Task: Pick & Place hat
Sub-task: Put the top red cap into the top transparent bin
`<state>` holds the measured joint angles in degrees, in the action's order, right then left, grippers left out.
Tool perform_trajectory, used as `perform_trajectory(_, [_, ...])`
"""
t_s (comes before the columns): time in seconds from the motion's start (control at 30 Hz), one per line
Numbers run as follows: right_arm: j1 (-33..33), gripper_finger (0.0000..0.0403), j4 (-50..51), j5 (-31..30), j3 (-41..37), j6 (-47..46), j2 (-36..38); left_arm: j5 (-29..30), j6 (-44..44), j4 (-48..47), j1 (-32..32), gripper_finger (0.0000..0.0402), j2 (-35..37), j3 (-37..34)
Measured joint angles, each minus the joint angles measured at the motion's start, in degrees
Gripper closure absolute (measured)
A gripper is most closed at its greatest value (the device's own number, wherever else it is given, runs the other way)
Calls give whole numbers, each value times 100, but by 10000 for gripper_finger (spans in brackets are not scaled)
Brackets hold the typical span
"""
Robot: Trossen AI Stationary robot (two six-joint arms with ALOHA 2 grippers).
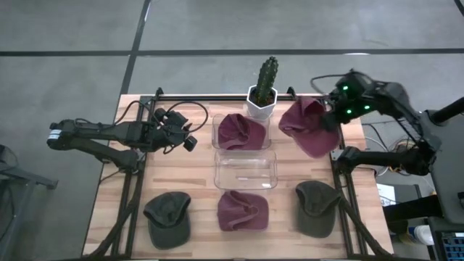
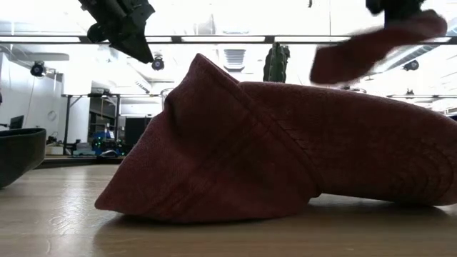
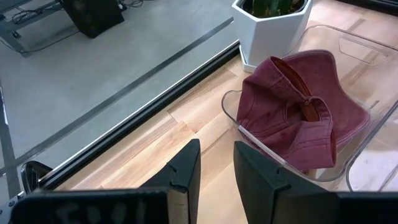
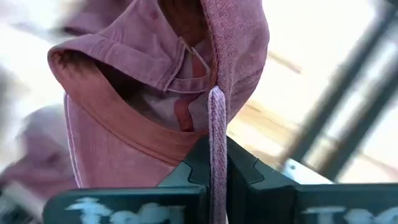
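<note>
A maroon hat point(image 1: 308, 127) hangs in the air over the table's far right part, with my right gripper point(image 1: 335, 114) shut on it; it also shows high in the low view point(image 2: 378, 41). My left gripper point(image 1: 190, 139) hovers open at the left, nothing between its fingers point(image 3: 186, 165), pointing toward a clear box point(image 1: 217, 134) that holds a second maroon hat point(image 3: 298, 112). A second clear box point(image 1: 246, 170) stands just nearer. A third maroon hat point(image 1: 243, 210) lies crown up on the table's near edge. My right gripper point(image 4: 216, 146) pinches a thin edge of the hat's cloth point(image 4: 216, 118) between its two fingers; one layer or several, I cannot tell. The fingers come from above, slanting down. The hat hangs below them, lifted clear of the table, its inside and brim point(image 4: 93, 93) showing.
A potted cactus point(image 1: 262, 90) stands at the far edge between the box and the lifted hat. Two dark green hats point(image 1: 168, 216) point(image 1: 317, 209) lie at the near left and near right. Black rails point(image 1: 217, 96) frame the table.
</note>
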<state>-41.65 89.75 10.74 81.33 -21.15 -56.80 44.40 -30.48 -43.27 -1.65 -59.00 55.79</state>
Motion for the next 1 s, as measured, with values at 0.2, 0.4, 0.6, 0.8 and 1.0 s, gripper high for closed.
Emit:
perform_trajectory(0.2, [17,390,-71,921,843,1426,-6,0,-7,-1,1,312,0,0])
perform_trajectory(0.4, [15,390,-313,923,1099,2492,-153,0,-13,0,0,312,0,0])
perform_trajectory(0.6, [16,390,-320,923,1090,3056,-542,0,-18,0,0,312,0,0])
perform_trajectory(0.8, [118,390,-372,1209,1133,3126,-1140,0,-20,0,0,312,0,0])
perform_trajectory(1.0, [757,390,-551,1335,1490,3162,-2083,0,-22,0,0,312,0,0])
